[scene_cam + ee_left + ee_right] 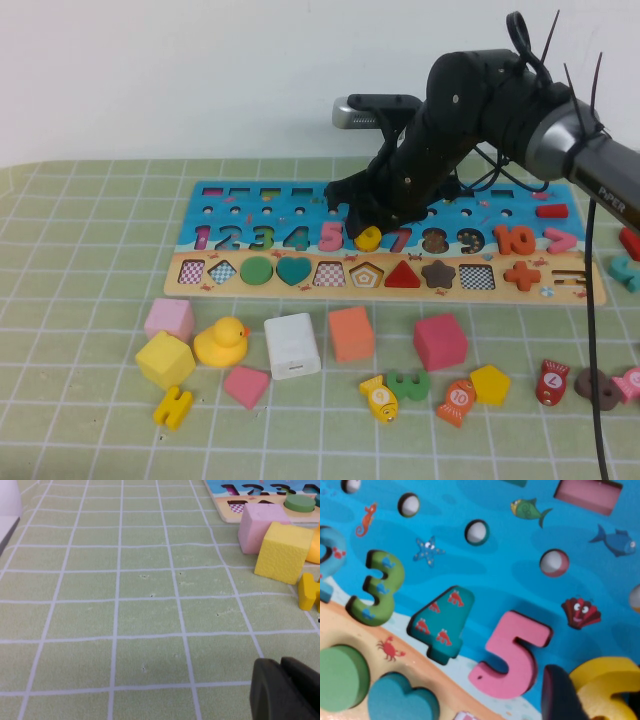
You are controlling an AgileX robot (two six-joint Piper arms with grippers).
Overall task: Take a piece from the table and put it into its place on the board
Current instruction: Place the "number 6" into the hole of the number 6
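My right gripper [366, 226] hangs over the middle of the board [240, 215], shut on the piece [368, 238], a yellow numeral 6. It holds the piece low over the slot between the pink 5 [331, 236] and the red 7 [400, 240]. In the right wrist view a dark finger [560, 695] presses against the piece [602, 690], just beside the pink 5 [512, 655] on the blue board [510, 555]. My left gripper [286, 690] is shut and holding nothing, low over the green cloth table [150, 620], left of the blocks.
A row of loose blocks lies in front of the board: pink cube [169, 318], yellow block [165, 358], duck [221, 342], white block [292, 345], orange cube [351, 333], magenta cube [440, 341]. Nearer me are a yellow H [173, 407], a yellow pentagon [490, 384] and fish pieces [552, 381].
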